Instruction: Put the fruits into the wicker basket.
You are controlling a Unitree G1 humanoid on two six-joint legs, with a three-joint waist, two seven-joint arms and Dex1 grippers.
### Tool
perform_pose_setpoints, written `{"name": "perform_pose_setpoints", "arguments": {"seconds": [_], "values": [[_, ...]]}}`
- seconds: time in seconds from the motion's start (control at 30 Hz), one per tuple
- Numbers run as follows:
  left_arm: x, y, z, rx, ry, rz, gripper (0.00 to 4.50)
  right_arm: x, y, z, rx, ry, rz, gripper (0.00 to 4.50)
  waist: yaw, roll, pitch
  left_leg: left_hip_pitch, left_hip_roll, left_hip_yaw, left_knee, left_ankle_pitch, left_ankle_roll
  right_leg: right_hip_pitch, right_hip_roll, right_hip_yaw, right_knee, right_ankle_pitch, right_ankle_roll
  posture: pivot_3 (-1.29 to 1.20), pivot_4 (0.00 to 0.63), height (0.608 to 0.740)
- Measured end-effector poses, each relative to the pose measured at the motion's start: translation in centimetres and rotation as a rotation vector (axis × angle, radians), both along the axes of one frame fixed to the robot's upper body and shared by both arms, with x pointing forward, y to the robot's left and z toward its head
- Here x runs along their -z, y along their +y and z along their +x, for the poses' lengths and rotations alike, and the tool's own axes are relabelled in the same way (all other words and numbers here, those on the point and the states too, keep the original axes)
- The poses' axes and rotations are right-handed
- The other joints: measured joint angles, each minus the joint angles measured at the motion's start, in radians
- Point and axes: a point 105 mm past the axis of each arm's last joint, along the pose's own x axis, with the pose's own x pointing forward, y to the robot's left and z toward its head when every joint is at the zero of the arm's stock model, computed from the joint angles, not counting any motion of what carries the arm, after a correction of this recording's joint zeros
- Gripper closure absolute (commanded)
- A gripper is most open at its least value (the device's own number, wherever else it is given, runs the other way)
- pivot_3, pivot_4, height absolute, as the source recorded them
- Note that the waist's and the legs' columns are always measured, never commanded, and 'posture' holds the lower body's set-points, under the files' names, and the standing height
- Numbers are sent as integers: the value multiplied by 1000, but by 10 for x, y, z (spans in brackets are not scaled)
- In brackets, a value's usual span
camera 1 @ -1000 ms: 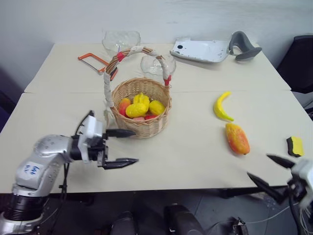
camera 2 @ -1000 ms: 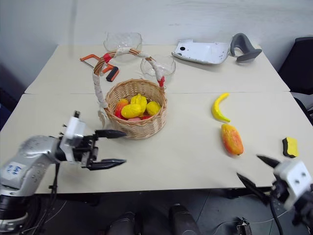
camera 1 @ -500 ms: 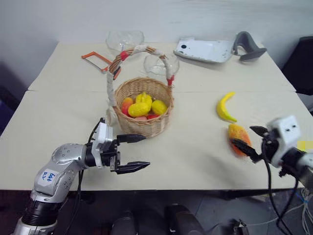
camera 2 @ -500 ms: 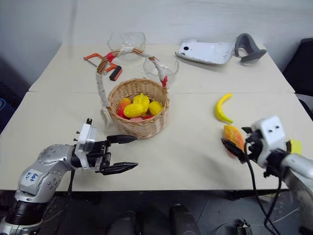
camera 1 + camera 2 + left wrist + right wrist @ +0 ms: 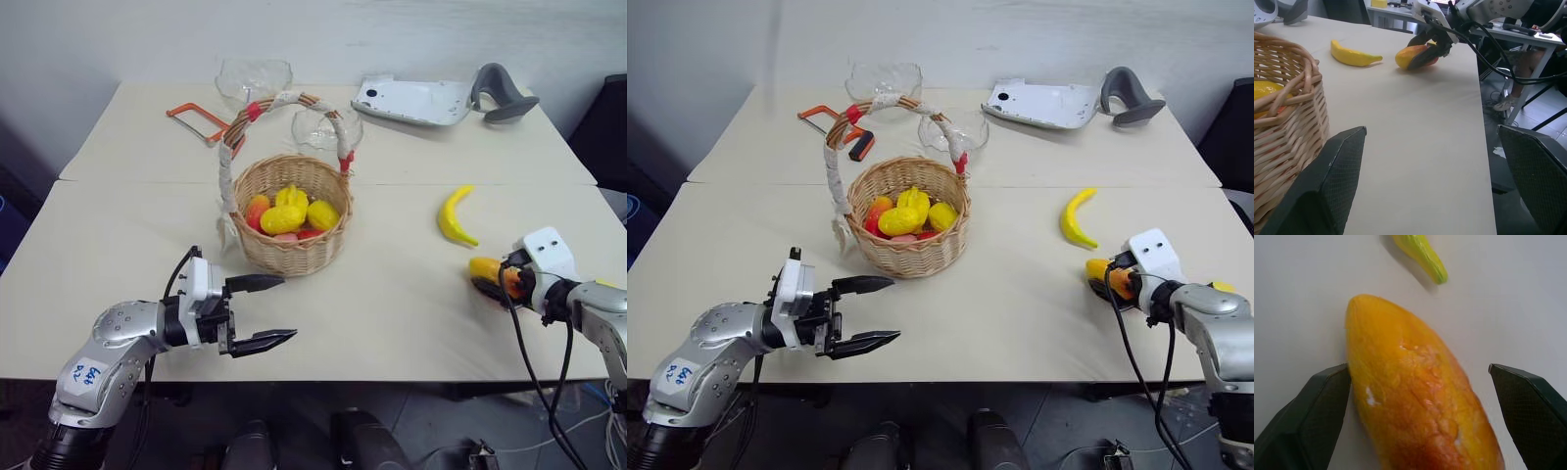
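Right gripper (image 5: pixel 1415 426) spread wide, straddling elongated orange-red mango (image 5: pixel 1415 396) flat on beige table (image 5: pixel 392 294) near curved yellow banana (image 5: pixel 454 217), off-centre, so may squirt sideways on closing; left gripper (image 5: pixel 263 311) open, empty, beside round tan wicker basket (image 5: pixel 291 250).

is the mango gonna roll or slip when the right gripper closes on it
The mango looks rounded and smooth, so it may slip along the open right gripper pads. It lies flat on the table, long side down, so rolling seems unlikely. Probably stiff and light.
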Motion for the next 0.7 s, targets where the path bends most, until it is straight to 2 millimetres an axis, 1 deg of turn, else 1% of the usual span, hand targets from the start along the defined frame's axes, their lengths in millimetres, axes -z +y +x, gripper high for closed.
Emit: {"name": "perform_pose_setpoints", "arguments": {"seconds": [0.03, 0.07, 0.1, 0.13, 0.17, 0.23, 0.27, 0.3, 0.37, 0.4, 0.43, 0.5, 0.53, 0.6, 0.63, 0.7], "values": [[0, 0, 0, -4, -1, 0, 0, 0, -1, 0, 1, 0, 2, 390, -1, 0, 0, 0, 0, 1, 0, 0, 0, 0, 0, 1, 1, 0, 0, 0, 150, 740], [-1, 1, 1, -8, -4, 0, 0, 0, -1, 0, -2, 3, 2, 555, -2, 0, 0, 1, 0, 1, 0, 0, 0, 0, 0, 1, 1, 0, 0, 0, 150, 740], [-1, 1, 1, -10, -6, 0, 0, 1, -2, -1, -8, 10, 5, 922, -3, 0, 0, 1, 0, 1, 0, 0, 0, 0, 0, 1, 1, 0, 0, 0, 150, 740], [-1, 1, 1, -13, -8, 0, 0, 1, -1, -2, -21, 20, 13, 1164, -2, 0, 0, 1, 0, 1, 0, 0, 0, 0, 0, 1, 1, 0, 0, 0, 150, 740], [-2, 2, 2, -18, -12, 0, 0, 0, 2, -3, -44, 30, 30, 1443, -2, 0, 0, 1, 0, 1, 0, 0, 0, 0, 0, 1, 1, 0, 0, 0, 150, 740], [-4, 7, 3, -41, -23, 1, 0, -6, 10, -7, -117, 38, 96, 2147, -3, 0, 0, 1, 0, 0, 0, 0, 0, 0, 1, 1, 1, 0, 0, 0, 150, 740], [-6, 10, 4, -57, -30, 1, 0, -11, 19, -10, -185, 46, 158, 2310, -3, 0, 0, 1, 0, 1, 0, 0, 0, 0, 1, 1, 1, 0, 0, 0, 150, 740], [-7, 13, 4, -71, -33, 0, 0, -16, 29, -13, -248, 53, 203, 2310, -4, 0, 0, 1, 0, 1, -1, 0, 0, 0, 1, 1, 1, 0, 0, 0, 150, 740], [-12, 18, 6, -108, -39, -20, 0, -39, 64, -17, -454, 25, 291, 2310, -9, 1, 1, 1, 1, 0, 0, 0, 0, 0, 1, 1, 1, 0, 0, 0, 150, 740], [-20, 21, 6, -127, -49, -47, 0, -57, 91, -20, -598, -11, 316, 2310, -15, 1, 1, 1, 1, 0, 0, 0, 1, 0, 1, 0, 2, 0, 0, 0, 150, 740], [-29, 21, 5, -133, -71, -66, 0, -71, 113, -23, -712, -53, 327, 2310, -20, 1, 1, 1, 2, -2, -1, -1, 1, 0, 1, -1, 2, 0, 0, 0, 150, 740], [-43, 24, -2, -136, -93, -88, 0, -97, 162, -19, -896, -192, 378, 2310, -35, -3, 0, 2, 3, -3, -1, 0, 1, 1, 2, -2, 2, 1, -2, 0, 150, 740], [-47, 25, -4, -136, -97, -89, 0, -103, 184, -18, -959, -224, 417, 2310, -38, -3, 1, 1, 3, -3, -2, 0, 0, 0, 2, -3, 2, 2, -2, 0, 150, 740], [-53, 38, -4, -194, -101, -97, 0, -115, 233, -11, -1028, -227, 528, 2310, -49, -2, 2, 0, 3, -3, -1, 3, -5, -2, 2, -2, 5, 2, -2, 0, 150, 740], [-56, 44, -2, -226, -113, -95, 0, -121, 255, -10, -1058, -220, 553, 2310, -50, -1, 2, -1, 3, -3, -2, 4, -5, -4, 2, -3, 6, 2, -3, 0, 150, 740], [-60, 54, 0, -287, -136, -97, 0, -135, 288, -3, -1069, -247, 566, 2310, -47, -1, 2, -3, 3, -5, -1, 4, -6, -6, 2, -5, 7, 1, -3, 0, 150, 740]]}}
